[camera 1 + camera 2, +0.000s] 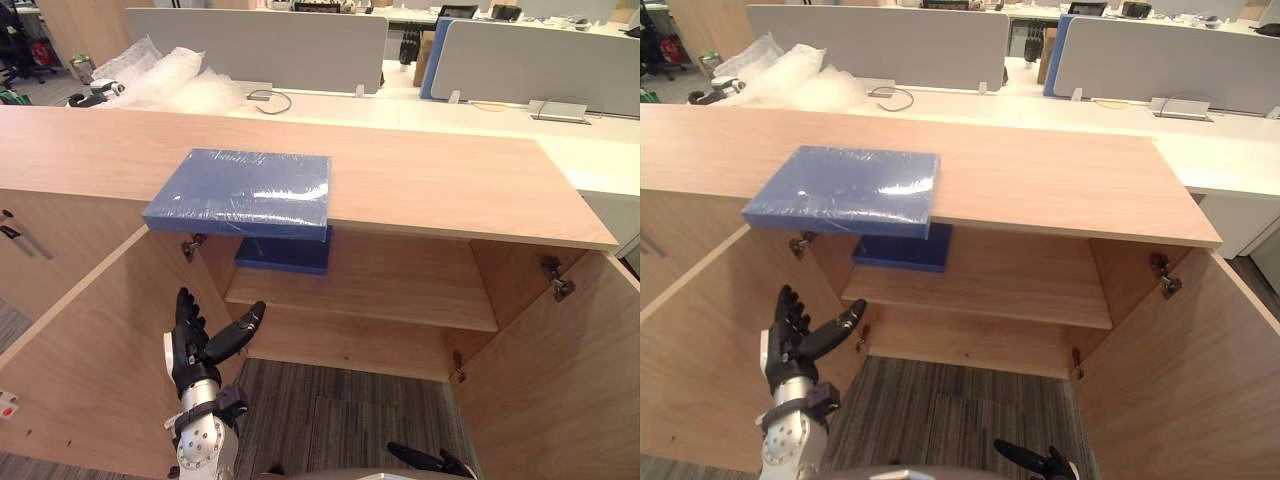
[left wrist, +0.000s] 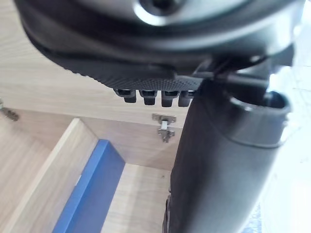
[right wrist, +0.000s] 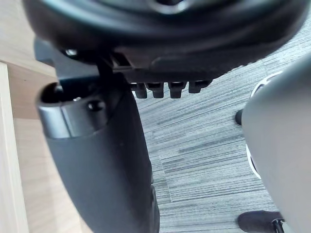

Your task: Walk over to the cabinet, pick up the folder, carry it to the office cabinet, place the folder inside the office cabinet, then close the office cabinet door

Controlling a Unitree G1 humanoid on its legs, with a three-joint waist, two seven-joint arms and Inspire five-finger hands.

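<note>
Hovering open-fingered below the folder (image 1: 240, 190), your left hand (image 1: 200, 345) holds nothing. The folder overhangs the near edge of the cabinet top (image 1: 430, 170), so a clumsy upward nudge could tip it off. Your right hand (image 1: 425, 460) hangs low, fingers relaxed.

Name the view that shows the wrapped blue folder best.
Left eye view: the wrapped folder lies whole, near centre. Right eye view shows it whole, further left; left wrist view, a blue strip, unclear which folder.
</note>
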